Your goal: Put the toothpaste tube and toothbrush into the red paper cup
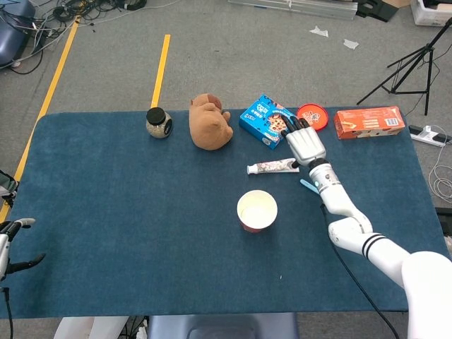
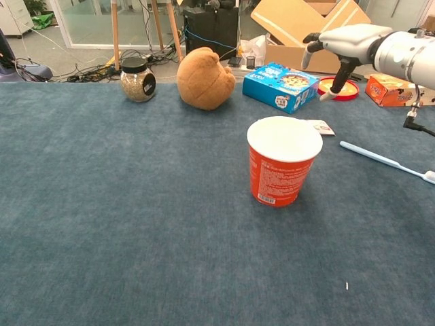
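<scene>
I have the right hand [image 1: 305,146] raised near the blue box and the toothpaste tube [image 1: 272,167], fingers [image 2: 342,72] spread, holding nothing. Tube lies flat toward the desk's [image 1: 106,212] far edge, just behind the red paper cup [image 1: 257,210]. Toothbrush [image 2: 387,161] lies flat to the right of the cup, apart from it; my forearm hides part of it in the head view. Cup stands upright near the desk's middle. Left hand [image 1: 8,246] sits off the near left corner, fingers parted, holding nothing. Along the far edge: jar [image 1: 158,122], plush toy [image 1: 210,122], blue box [image 1: 266,121], red lid [image 1: 312,116], orange box [image 1: 369,121].
</scene>
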Tool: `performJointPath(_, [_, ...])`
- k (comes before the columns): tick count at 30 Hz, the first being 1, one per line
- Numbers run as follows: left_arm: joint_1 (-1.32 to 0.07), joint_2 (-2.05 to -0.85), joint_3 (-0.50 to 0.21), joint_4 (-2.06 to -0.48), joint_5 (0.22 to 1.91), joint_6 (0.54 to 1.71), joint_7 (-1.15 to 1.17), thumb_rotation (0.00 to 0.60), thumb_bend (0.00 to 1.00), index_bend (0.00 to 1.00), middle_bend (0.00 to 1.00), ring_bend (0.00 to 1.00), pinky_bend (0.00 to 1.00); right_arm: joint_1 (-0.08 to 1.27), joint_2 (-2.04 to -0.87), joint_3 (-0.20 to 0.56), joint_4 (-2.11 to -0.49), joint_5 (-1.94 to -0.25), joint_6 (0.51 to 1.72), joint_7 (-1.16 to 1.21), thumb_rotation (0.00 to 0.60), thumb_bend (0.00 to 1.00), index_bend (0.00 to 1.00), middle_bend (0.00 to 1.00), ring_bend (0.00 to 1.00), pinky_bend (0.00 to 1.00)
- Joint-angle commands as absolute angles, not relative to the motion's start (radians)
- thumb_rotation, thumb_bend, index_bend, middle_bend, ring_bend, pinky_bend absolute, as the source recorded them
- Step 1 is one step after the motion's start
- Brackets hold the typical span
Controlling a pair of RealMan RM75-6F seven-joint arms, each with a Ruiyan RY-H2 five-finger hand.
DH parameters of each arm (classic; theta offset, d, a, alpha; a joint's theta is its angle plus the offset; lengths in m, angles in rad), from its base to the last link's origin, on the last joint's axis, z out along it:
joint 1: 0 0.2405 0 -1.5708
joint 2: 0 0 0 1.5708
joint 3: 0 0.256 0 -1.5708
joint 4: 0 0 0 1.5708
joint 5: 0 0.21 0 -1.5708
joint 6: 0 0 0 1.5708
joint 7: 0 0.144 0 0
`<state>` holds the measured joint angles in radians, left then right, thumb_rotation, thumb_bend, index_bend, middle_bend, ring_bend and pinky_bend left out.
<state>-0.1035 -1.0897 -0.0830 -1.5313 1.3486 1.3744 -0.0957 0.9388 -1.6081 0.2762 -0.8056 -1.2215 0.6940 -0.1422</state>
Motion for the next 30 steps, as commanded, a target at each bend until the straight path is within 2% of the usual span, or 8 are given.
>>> performJointPath(1, [-0.105, -1.09, -0.083, -1.529, 1.346, 1.37, -0.098, 0.6, 0.0, 0.28, 0.35, 0.25, 0.3, 0.96, -1.643, 0.26, -0.761, -1.242, 0.68, -0.111, 0.6, 0.02, 0.33, 0.0, 0.0, 0.12])
performJointPath(13, [-0.108, -1.089, -0.087, -1.517, 1.333, 1.355, -0.11, 0.6, 0.0, 0.28, 0.35, 0.25, 0.3, 1.012, -1.743, 0.231, -0.601, -1.271, 0.626, -0.051, 0.6, 0.05, 0.35, 0.0, 0.0, 0.12])
performJointPath(30, [-0.11, -1.087, -0.089, -1.508, 1.324, 1.341, -0.125, 0.6, 0.0, 0.28, 0.35, 0.25, 0.3, 1.043, -1.82, 0.206, -0.481, -1.294, 0.577, -0.008, 0.6, 0.05, 0.37, 0.0, 0.0, 0.11])
